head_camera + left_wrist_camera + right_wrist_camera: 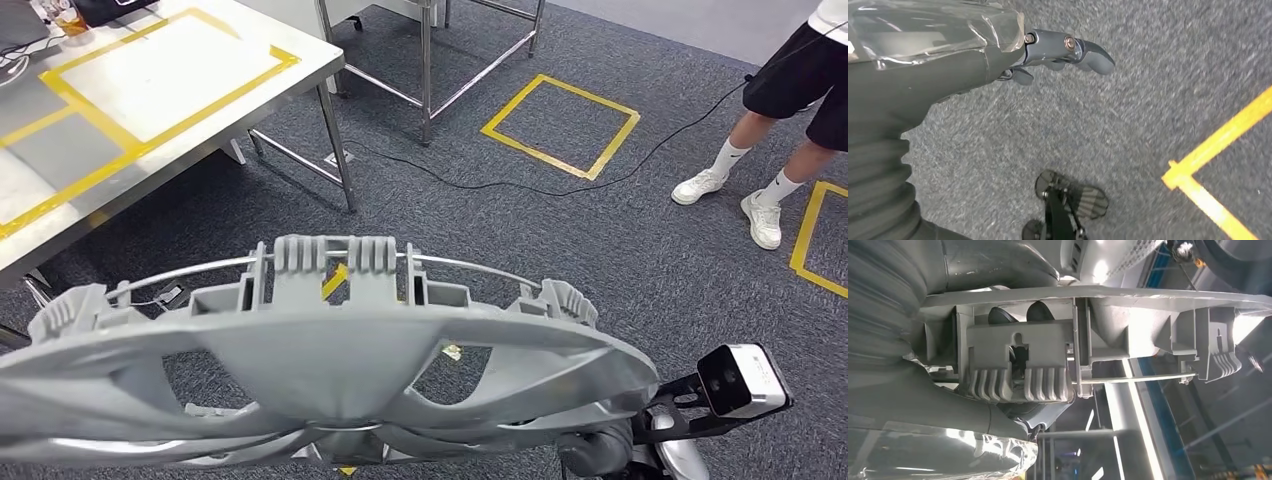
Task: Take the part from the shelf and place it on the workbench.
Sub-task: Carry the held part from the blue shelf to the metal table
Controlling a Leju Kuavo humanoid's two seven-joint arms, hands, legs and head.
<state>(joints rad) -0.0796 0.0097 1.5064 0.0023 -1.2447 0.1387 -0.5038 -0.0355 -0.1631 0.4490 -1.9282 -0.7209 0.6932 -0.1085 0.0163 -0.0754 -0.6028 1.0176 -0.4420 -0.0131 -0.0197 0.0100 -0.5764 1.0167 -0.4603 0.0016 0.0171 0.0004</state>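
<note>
A large grey plastic wheel cover (pixel 320 370) fills the near part of the head view, carried steeply on edge with its clip tabs and wire retaining ring turned away from the robot. The right hand (pixel 1013 315) grips it at the rim: in the right wrist view dark fingertips (pixel 1040 311) show behind one ribbed clip block and the thick grey thumb lies along the other side of the rim, so the hand is clamped on the cover. The right wrist camera (pixel 745 378) sticks out at the near right, just beyond the cover's edge.

The left hand (pixel 1058 52) hangs above the grey carpet (pixel 1128 115), holding nothing, its fingers loosely curled and apart.

The workbench (pixel 170 95), marked with yellow tape rectangles, stands at the far left, well apart from the cover. A yellow tape square (pixel 560 125) lies on the floor farther off, and a person's legs in white shoes (pixel 765 220) stand at the far right.
</note>
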